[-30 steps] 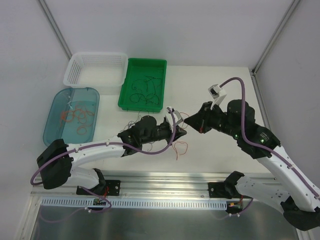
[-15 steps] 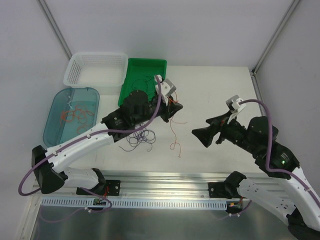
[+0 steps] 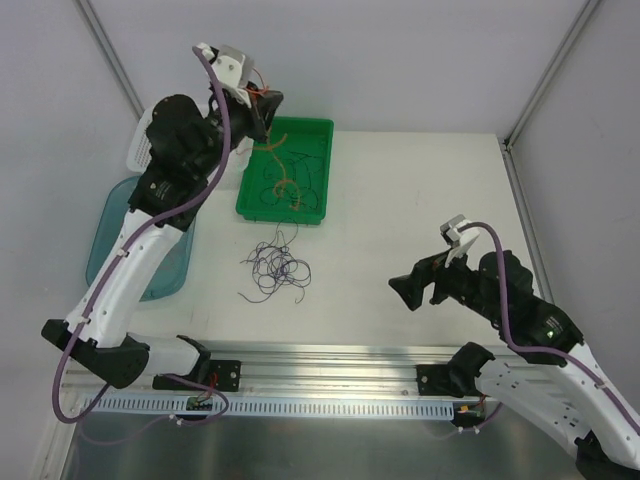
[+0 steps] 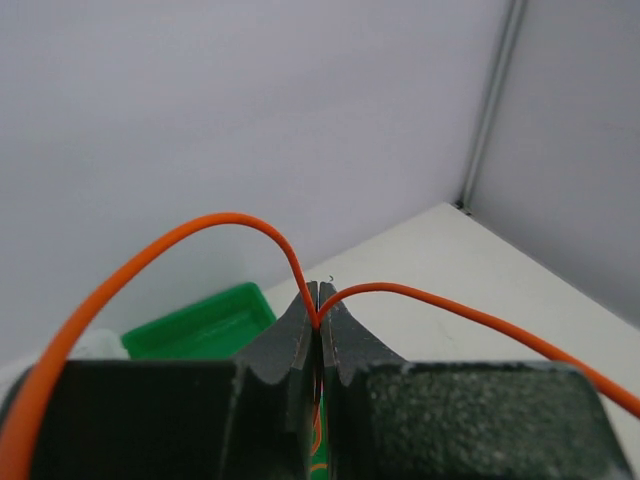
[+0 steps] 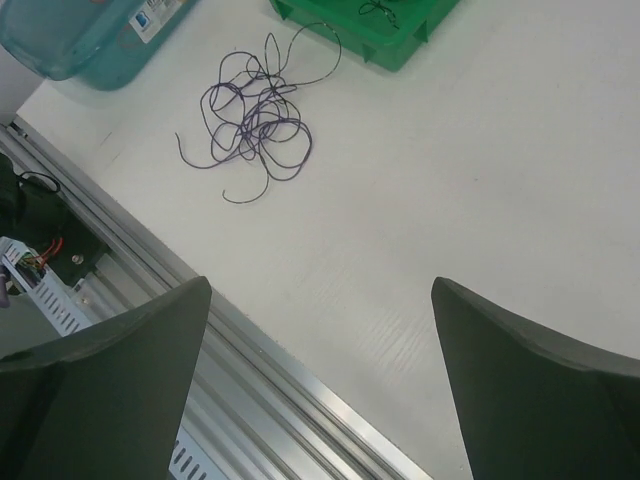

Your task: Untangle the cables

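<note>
The cables lie in separate groups. My left gripper (image 3: 268,105) is raised high above the green tray's far left corner. It is shut on a thin orange cable (image 3: 277,160) that dangles down over the tray. The left wrist view shows the jaws (image 4: 320,298) pinched together on the orange cable (image 4: 215,219), which arcs out to both sides. A loose tangle of purple cables (image 3: 278,268) rests on the table; in the right wrist view the purple cables (image 5: 254,124) lie far ahead. My right gripper (image 3: 405,290) hovers open and empty at the right; its tips (image 5: 320,290) spread wide.
The green tray (image 3: 322,165) holds black cables. A blue tub (image 3: 110,235) with orange cables and a white basket (image 3: 140,150) sit at the left, partly behind my left arm. A metal rail (image 3: 330,355) runs along the near edge.
My left arm rose and swung to the far left, carrying the orange cable away from the purple tangle, which stayed on the table. My right gripper opened and drew back to the right.
</note>
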You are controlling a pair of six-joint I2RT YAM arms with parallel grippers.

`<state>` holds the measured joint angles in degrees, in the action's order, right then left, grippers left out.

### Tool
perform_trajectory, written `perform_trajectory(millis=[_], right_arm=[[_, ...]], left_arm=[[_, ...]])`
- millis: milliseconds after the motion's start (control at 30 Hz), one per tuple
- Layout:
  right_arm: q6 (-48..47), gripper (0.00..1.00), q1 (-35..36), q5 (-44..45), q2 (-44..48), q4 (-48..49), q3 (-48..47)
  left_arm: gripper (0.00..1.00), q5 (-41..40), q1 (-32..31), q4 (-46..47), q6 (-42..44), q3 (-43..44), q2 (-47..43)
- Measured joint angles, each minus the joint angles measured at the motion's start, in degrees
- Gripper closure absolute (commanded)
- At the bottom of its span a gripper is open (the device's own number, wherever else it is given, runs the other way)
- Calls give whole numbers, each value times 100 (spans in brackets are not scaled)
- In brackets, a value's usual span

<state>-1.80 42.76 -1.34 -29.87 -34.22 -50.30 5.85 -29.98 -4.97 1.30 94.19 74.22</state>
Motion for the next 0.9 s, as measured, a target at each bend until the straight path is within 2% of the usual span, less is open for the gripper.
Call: perform_trajectory(millis=[167,300,467,633,900], right_arm=[[17,3,0,26,-105,2,203],[70,3,2,-24,-280,61,376],[98,3,2,-133,-704,140,428],[90,3,2,-184,-1019,227,428],[96,3,2,-367,-1207,442,428]], left_arm=[[100,-61,1084,-24,225,699,490],[100,-76,1967,31,190,1447,1355],[100,-184,2610,-15,57,1814,2155],[100,-487,3067,-35,11,1268,1956],[100,-1320,3622,13,146,-597,269]])
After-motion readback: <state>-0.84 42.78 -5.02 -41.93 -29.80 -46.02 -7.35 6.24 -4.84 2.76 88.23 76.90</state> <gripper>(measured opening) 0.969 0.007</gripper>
